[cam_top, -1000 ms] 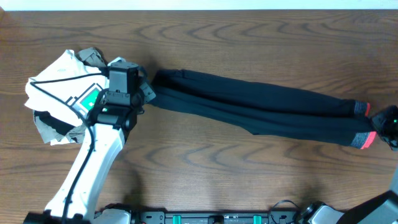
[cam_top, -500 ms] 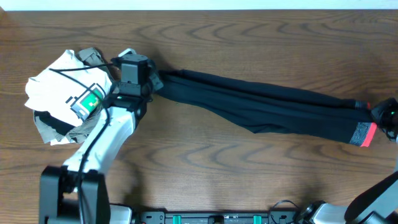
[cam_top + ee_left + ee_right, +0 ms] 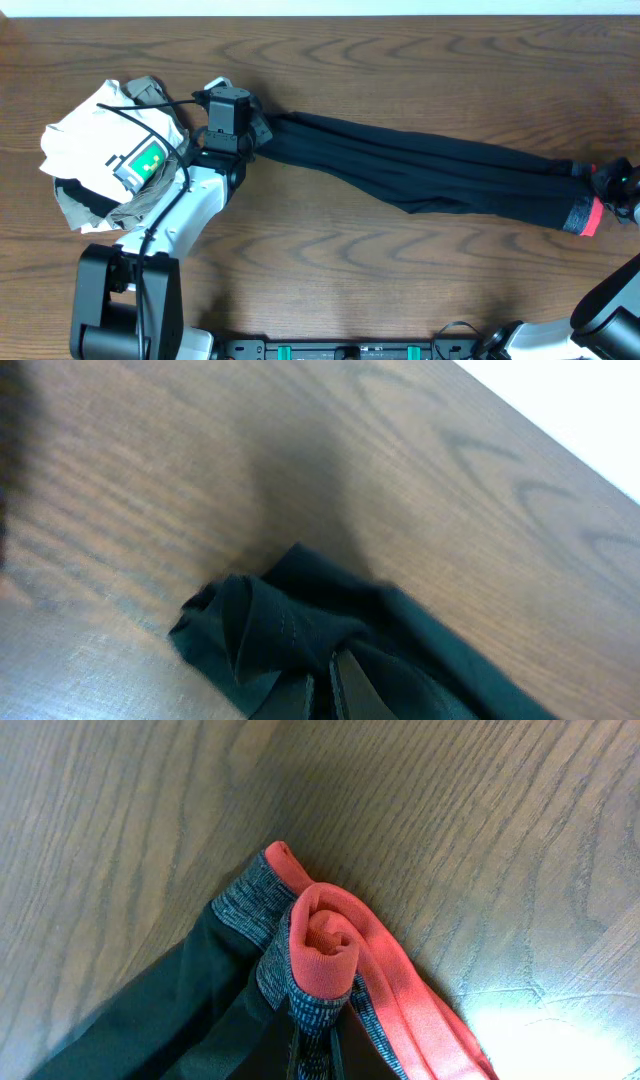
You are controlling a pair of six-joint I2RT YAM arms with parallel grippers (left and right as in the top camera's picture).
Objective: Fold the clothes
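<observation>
A pair of black pants [image 3: 430,170] lies stretched in a long strip across the table [image 3: 350,270], running from left of center down toward the right edge. The left gripper [image 3: 258,130] is clamped on the bunched, dark end of the pants; in the left wrist view its tips sit pressed together in the folds of cloth [image 3: 290,635]. At the far end the right gripper [image 3: 600,185] pinches the pants just beside the pink band [image 3: 340,945], which is curled over a grey strip. A rumpled pile of clothes [image 3: 100,140], mostly white, sits at the left of the table behind the left arm.
</observation>
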